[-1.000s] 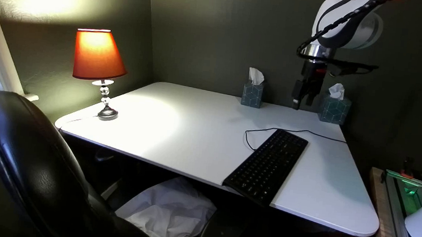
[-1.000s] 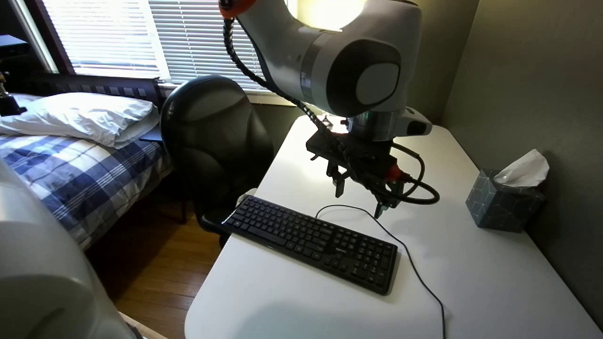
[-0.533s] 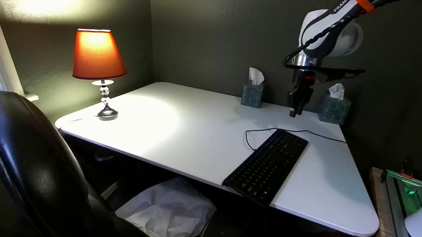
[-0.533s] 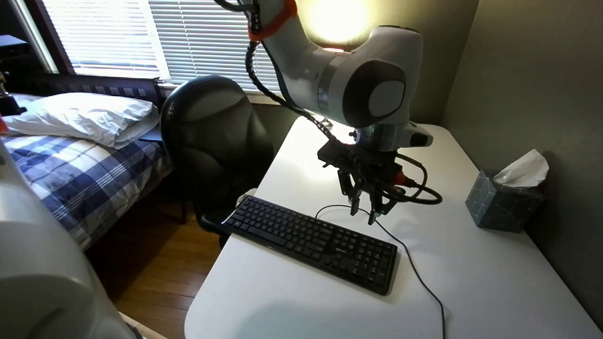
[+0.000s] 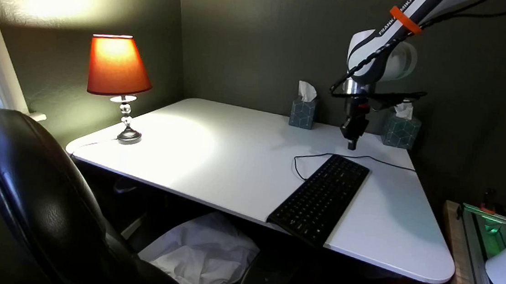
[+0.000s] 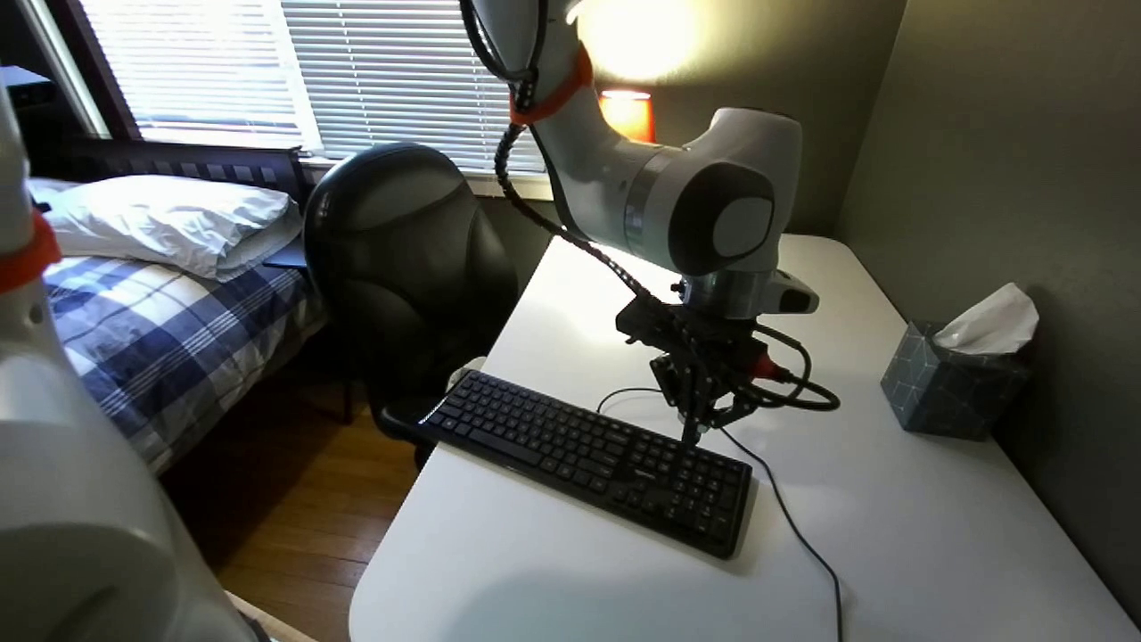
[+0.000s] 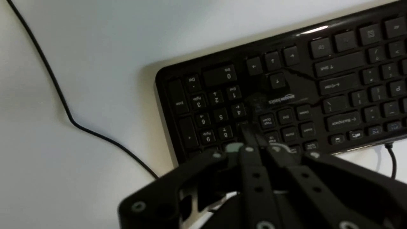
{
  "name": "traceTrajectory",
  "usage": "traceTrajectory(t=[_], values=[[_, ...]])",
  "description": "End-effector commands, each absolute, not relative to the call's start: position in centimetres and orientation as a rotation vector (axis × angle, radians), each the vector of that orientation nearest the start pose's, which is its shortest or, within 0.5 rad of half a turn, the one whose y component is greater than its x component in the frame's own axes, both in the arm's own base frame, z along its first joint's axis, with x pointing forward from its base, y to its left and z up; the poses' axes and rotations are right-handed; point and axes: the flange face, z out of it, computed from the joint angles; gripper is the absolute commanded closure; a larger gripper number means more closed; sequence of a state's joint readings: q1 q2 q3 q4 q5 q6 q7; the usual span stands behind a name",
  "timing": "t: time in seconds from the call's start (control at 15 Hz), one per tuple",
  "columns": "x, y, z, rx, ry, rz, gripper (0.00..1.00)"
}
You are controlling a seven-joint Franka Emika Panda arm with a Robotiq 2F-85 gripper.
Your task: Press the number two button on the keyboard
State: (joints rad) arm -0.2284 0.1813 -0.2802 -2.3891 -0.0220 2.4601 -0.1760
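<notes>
The black keyboard (image 5: 320,198) lies on the white desk, its near end at the desk's edge. In the wrist view it appears upside down, with the number pad in the middle; the number two key (image 7: 216,97) shows there, between the keys marked 1 and 3. My gripper (image 7: 253,131) is shut with nothing between its fingers. Its tips hide the key right of 8 in this view and stand beyond the two key, toward the cable side. In an exterior view the gripper (image 5: 352,147) hangs above the keyboard's far end, apart from it.
A thin black cable (image 7: 68,111) curves over the desk (image 5: 233,158) behind the number pad. Two tissue boxes (image 5: 302,114) stand along the wall, one (image 5: 401,132) close behind the arm. A lamp (image 5: 119,68) is at the far left, a black chair (image 6: 406,276) by the desk.
My gripper has come down toward the number-pad end of the keyboard. Its fingers, wide apart a second ago, have come together. The keyboard has not moved.
</notes>
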Motion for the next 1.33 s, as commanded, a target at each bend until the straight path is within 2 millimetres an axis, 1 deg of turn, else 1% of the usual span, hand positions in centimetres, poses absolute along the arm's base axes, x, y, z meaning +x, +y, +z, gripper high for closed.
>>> traceTrajectory(t=[0.0, 0.4, 0.8, 1.27], values=[[43.5, -25.2, 22.2, -3.088, 0.548, 0.289, 1.00], [44.0, -26.4, 20.9, -3.058, 0.575, 0.376, 1.00], [44.8, -26.8, 19.7, -3.034, 0.573, 0.441, 1.00], [45.6, -27.1, 18.4, -3.021, 0.566, 0.471, 1.00]])
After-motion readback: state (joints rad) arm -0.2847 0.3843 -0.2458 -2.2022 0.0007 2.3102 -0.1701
